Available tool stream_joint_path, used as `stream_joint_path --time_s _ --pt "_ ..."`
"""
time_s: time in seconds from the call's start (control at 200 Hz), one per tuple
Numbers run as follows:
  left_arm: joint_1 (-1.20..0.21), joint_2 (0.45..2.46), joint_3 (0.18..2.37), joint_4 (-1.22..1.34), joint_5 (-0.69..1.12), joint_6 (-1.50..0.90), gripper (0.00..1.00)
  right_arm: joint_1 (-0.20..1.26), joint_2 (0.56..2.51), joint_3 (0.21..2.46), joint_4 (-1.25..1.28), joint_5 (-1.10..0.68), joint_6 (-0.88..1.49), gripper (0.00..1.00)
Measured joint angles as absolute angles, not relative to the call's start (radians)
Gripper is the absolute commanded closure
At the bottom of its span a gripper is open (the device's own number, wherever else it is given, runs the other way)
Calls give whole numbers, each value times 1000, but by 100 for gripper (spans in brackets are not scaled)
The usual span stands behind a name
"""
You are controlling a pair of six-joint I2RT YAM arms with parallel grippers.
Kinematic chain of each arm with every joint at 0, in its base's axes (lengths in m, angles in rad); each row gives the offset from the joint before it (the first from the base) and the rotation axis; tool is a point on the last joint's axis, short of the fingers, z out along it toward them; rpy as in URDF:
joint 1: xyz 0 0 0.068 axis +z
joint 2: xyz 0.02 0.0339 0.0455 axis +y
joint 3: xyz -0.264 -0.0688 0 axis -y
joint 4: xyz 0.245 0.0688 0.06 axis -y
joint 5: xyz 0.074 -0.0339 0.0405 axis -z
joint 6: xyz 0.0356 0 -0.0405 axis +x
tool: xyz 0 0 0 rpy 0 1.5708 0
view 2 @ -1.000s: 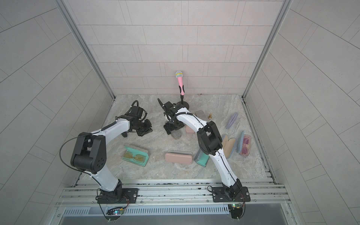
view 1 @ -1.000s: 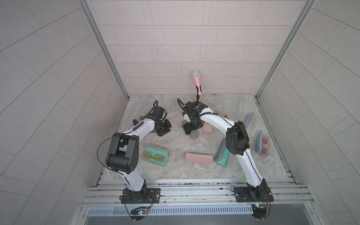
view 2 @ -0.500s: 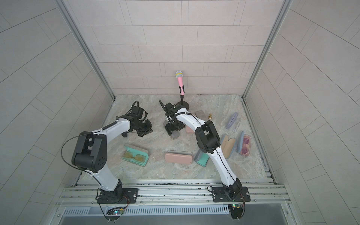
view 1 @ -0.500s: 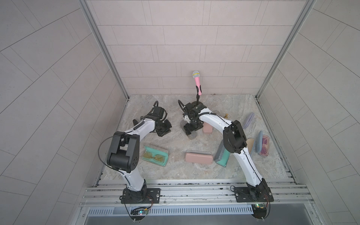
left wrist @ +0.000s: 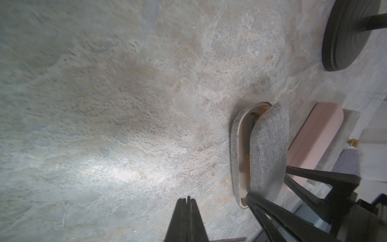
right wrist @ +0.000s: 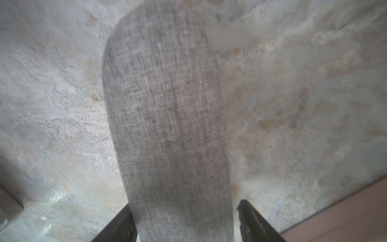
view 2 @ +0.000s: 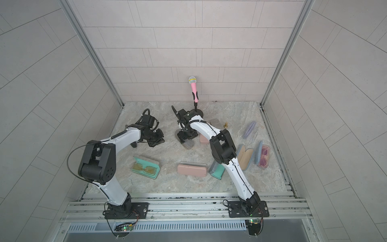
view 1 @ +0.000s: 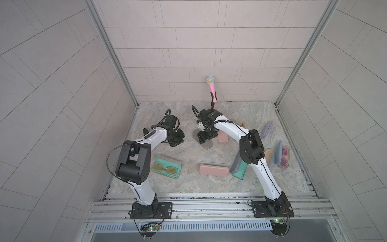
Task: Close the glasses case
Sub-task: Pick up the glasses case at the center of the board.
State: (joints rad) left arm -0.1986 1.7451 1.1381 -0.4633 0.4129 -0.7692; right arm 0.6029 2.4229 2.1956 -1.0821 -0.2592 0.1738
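The glasses case [view 1: 204, 143] is a grey fabric oval lying mid-table, just in front of the microphone stand. In the left wrist view its lid [left wrist: 268, 146] leans low over the base [left wrist: 235, 150], with a gap showing orange-framed glasses inside. My right gripper [view 1: 206, 136] points down over the case, and its fingers [left wrist: 303, 174] straddle the lid. In the right wrist view the right gripper [right wrist: 184, 205] is open, the lid [right wrist: 167, 115] fills the space between the jaws, and one finger stands slightly clear of it. My left gripper [view 1: 177, 141] is shut and empty, left of the case.
A pink microphone [view 1: 212, 88] on a black stand is at the back. A small pink case [view 1: 222, 138] lies beside the grey one. In front are an open teal case with yellow glasses [view 1: 167, 167], a shut pink case [view 1: 213, 169] and a teal case [view 1: 238, 167]. Several more cases lie at the right [view 1: 282, 156].
My right gripper has shifted slightly over the grey case and its jaws have narrowed a little. The left arm has barely moved.
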Motion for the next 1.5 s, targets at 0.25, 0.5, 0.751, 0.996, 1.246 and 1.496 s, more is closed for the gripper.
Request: stream_joint_path --time_s 0.25,0.5,0.751,0.996,1.246,1.496 --pt "-199 1751 1138 -460 419 -769 100 603 2435 2196 -1084 -266 175 46" --pt "-199 1752 1138 -458 423 -769 100 601 2435 2196 -1082 -268 189 67" --pt "-199 1773 1121 -318 555 -815 84 576 2378 2087 -1008 -335 233 75" --pt "-199 1844 1001 172 779 -1052 50 512 2233 1909 -920 -463 292 78" --pt "-199 2014 947 918 898 -1467 34 442 2107 1836 -807 -618 364 81" --pt "-205 2056 931 1194 921 -1615 25 414 2081 1762 -670 -780 471 82"
